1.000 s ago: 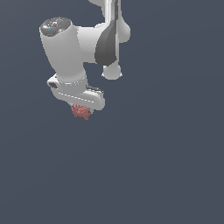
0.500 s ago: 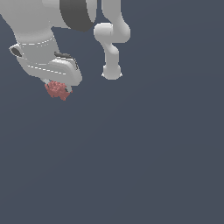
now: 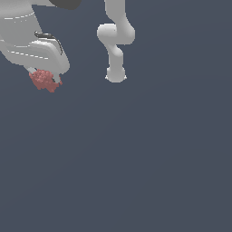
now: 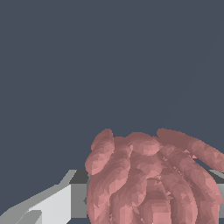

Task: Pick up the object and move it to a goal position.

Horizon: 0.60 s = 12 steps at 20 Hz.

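The object is a small reddish-pink bumpy lump hanging under the white hand at the exterior view's upper left. My gripper is shut on it, with the fingers mostly hidden behind the lump. In the wrist view the object fills much of the picture, its lobes pressed against a grey-white finger. It is held in the air above the plain dark floor.
The arm's white base and lower links stand at the exterior view's upper middle. A uniform dark grey-blue floor lies all around.
The hand has travelled toward the exterior view's left with the object held in it, and it now appears larger in the picture.
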Each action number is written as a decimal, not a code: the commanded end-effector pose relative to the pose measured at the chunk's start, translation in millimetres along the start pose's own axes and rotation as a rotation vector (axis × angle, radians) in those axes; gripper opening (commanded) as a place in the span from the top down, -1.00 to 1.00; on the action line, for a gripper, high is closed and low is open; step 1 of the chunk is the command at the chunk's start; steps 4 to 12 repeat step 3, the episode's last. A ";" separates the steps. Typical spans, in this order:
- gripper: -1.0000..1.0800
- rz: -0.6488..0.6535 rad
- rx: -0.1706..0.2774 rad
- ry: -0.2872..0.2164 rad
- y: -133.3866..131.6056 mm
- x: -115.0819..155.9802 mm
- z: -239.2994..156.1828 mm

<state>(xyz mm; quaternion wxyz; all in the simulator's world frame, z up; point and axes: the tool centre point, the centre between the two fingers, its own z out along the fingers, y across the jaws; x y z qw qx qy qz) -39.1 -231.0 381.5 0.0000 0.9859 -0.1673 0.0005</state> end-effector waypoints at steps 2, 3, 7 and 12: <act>1.00 -0.001 0.000 -0.001 3.1 0.8 -4.1; 1.00 -0.001 0.000 -0.001 3.2 0.9 -4.3; 1.00 -0.001 0.000 -0.001 3.2 0.9 -4.3; 1.00 -0.001 0.000 -0.001 3.2 0.9 -4.3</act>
